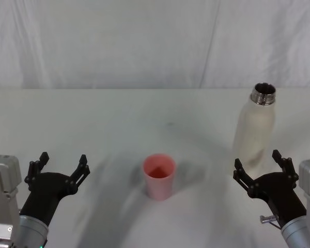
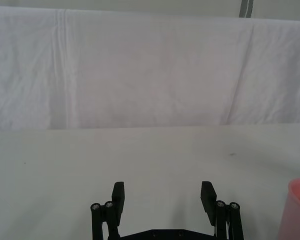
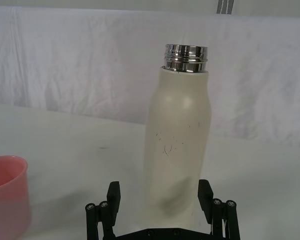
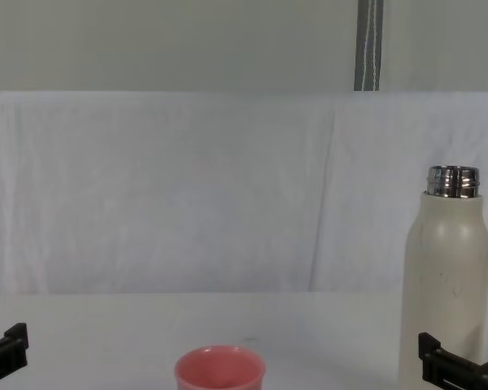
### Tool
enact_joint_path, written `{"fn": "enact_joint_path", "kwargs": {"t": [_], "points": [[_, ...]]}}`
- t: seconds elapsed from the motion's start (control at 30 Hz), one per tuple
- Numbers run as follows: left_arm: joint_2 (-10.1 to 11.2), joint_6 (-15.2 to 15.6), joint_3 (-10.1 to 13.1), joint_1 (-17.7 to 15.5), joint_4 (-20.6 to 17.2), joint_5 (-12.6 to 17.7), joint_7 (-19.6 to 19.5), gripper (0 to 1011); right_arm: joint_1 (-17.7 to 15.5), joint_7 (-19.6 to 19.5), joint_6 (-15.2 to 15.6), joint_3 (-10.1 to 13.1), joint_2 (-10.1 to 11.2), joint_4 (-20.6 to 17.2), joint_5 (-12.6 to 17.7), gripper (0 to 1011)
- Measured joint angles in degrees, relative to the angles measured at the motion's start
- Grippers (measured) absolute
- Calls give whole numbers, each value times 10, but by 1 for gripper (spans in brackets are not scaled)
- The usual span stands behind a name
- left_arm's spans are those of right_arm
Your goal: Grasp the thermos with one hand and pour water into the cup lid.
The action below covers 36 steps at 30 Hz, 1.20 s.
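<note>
Jaws of the right gripper (image 1: 258, 166) stand wide, empty, just before the upright thermos (image 1: 255, 129).

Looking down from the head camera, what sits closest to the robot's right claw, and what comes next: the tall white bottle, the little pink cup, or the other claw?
From the right gripper:
1. The thermos, standing just beyond its open fingers on the right side.
2. The cup lid, at the table's middle.
3. The left gripper, open, far over on the left side.

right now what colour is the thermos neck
Shiny silver steel on the thermos neck, clearest in the right wrist view.
</note>
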Motion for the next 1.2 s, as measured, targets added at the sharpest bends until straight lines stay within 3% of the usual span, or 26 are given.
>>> {"fn": "enact_joint_path", "kwargs": {"t": [0.9,1.2], "points": [[0,0,0,0,0,0,0,1001,0,0,0,0,0,0,0,1003],[0,0,0,0,0,0,0,1001,-3,19,-4,12,-14,2,3,1003]]}}
